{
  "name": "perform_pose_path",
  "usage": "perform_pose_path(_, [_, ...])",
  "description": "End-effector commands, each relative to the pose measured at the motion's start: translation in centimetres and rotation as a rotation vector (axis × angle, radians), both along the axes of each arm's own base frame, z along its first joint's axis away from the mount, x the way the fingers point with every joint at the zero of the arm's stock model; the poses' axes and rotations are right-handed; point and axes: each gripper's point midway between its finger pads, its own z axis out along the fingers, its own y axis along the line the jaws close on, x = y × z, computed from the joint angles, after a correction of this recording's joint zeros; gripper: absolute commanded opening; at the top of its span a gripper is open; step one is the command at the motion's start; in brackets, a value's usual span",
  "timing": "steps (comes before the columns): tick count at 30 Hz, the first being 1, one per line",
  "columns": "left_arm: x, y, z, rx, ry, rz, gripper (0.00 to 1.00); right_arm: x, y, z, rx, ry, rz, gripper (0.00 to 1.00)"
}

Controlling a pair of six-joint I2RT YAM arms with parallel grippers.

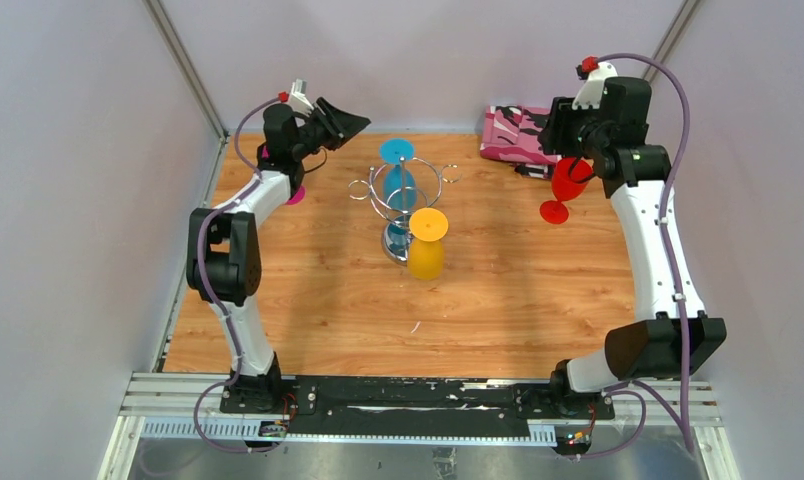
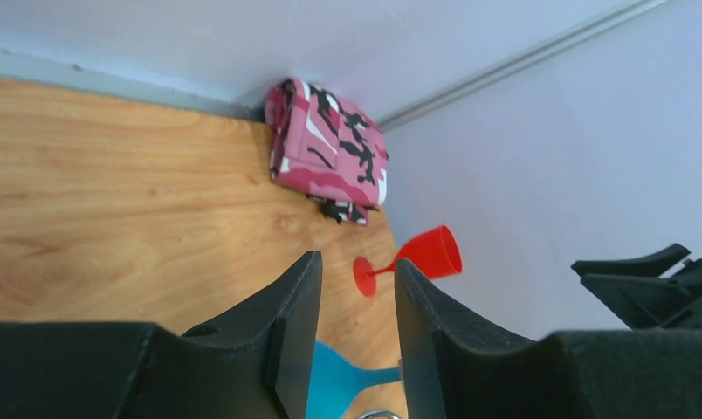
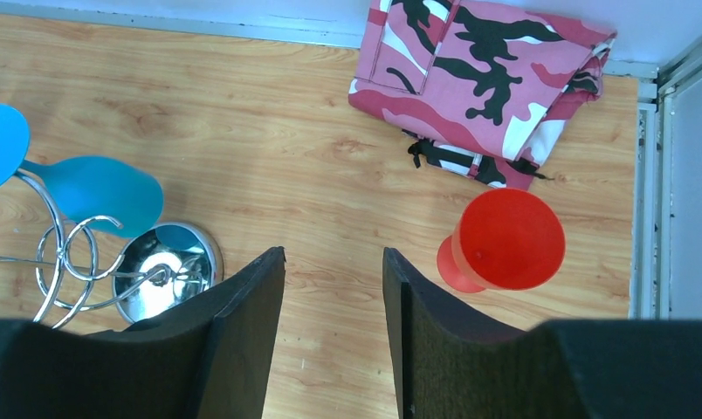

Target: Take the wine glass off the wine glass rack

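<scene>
Yellow plastic wine glass (image 1: pixel 425 258) hung foot-up on shiny chrome wire rack (image 1: pixel 394 240), frame centre | judged light, stiff, slick; best taken at stem | left gripper (image 2: pixel 356 259), right gripper (image 3: pixel 333 251) spread, nothing held

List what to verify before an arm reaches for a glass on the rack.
1. Jaws of left gripper open, nothing held: ok.
2. Jaws of right gripper open, nothing held: ok.
3. Targets on the wine glass rack: blue glass and yellow glass hang from it: ok.
4. The red glass is on the table, apart from the rack: ok.
5. The camo cloth lies in the far corner, away from the rack: ok.
6. How the yellow glass's foot sits in its wire arm: cannot tell.
</scene>
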Motion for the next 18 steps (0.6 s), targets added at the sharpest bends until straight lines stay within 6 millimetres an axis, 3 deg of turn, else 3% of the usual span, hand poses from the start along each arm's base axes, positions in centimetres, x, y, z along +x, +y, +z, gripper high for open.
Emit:
perform_pose_path(1, [-1.4,-1.9,3.2,-0.073,-0.078,-0.149,0.41,-0.1,1.0,0.6,0.036,-0.026,0.029,0.50])
perform_pose_path(10, [-3.4,-4.1,2.7,-0.045,-0.091,-0.245,0.41,0.2,1.4,0.0,0.054,-0.018,0.039,0.49])
perform_pose_path(18, [-4.0,-5.2,-0.6,-0.023,-0.031,-0.285,0.37,-0.1,1.5,0.5,0.058,-0.037,0.048,0.49])
